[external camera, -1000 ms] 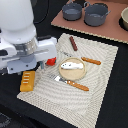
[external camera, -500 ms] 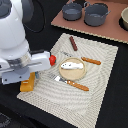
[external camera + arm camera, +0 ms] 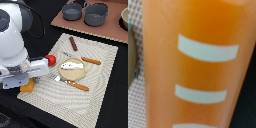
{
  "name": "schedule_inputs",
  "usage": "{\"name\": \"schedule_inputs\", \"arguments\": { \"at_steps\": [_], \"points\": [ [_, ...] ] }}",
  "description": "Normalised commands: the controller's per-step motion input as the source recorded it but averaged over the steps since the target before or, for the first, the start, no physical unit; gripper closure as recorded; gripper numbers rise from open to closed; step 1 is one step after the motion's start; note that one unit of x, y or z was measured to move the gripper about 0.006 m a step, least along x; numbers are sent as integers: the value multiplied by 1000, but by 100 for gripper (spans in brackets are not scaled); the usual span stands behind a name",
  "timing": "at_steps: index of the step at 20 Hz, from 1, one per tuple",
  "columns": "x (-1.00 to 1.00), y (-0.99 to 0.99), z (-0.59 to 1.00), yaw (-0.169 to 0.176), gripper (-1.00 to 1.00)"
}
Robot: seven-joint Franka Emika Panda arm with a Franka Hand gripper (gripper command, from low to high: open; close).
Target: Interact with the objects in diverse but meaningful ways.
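Your tool sits right over the bread block (image 3: 195, 65) at the mat's (image 3: 95, 90) near corner, beside the tomato (image 3: 50, 59). It's open, not clenched. Press unevenly and the block could skid off onto the desk (image 3: 120, 100).

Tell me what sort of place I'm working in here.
Probably a tabletop play-kitchen setup, not a real kitchen. A striped placemat on a black table holds a toy place setting: a plate with a white piece on it and an orange-handled knife. Two grey pots sit behind.
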Motion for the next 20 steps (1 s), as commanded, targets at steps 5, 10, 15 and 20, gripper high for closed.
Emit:
{"name": "schedule_inputs", "arguments": {
  "at_steps": [5,10,15,20],
  "points": [
    [437,0,471,-40,100],
    [516,9,443,-2,100],
    [978,260,736,2,100],
    [1000,333,624,0,100]
  ]
}}
